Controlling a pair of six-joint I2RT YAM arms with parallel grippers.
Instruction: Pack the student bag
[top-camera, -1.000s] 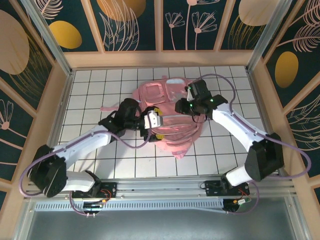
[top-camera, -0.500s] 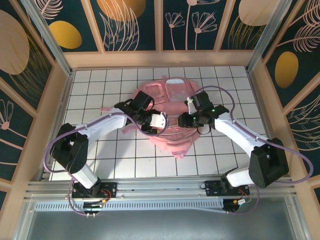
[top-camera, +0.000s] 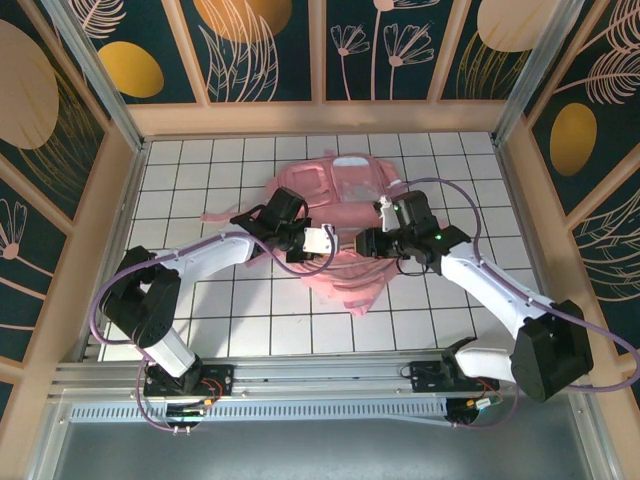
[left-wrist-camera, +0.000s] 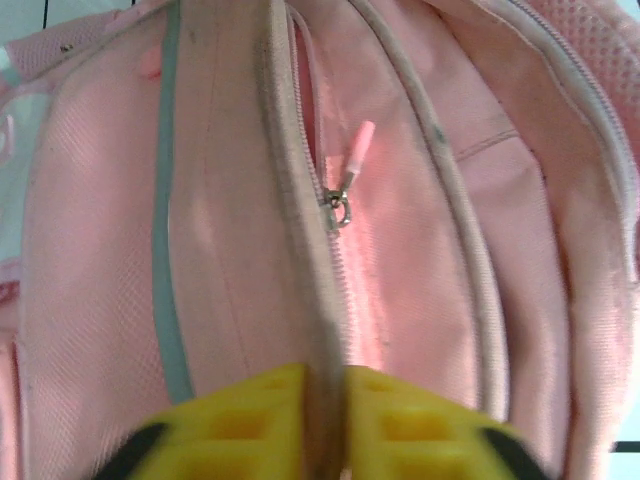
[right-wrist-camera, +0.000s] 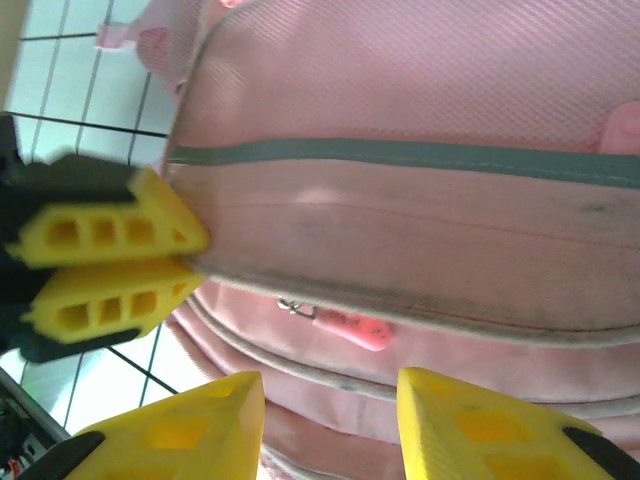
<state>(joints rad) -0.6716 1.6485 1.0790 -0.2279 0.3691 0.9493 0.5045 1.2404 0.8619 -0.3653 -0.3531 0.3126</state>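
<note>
No lettering, brand mark, number or sign can be read. The pink student bag (top-camera: 345, 190) at the centre of the frame shows plain fabric, seams and zips in both wrist views, with no legible label. The wall panels (top-camera: 250, 60) along the top of the frame carry painted leaves, flowers and golden discs, but no words.

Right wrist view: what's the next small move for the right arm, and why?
Probably ease the right gripper forward onto the pink zipper pull and close on it. The left gripper is shut on the student bag at the piped edge beside the zipper, which braces the fabric. The right jaws stand open and empty, with the pull just ahead of them.
</note>
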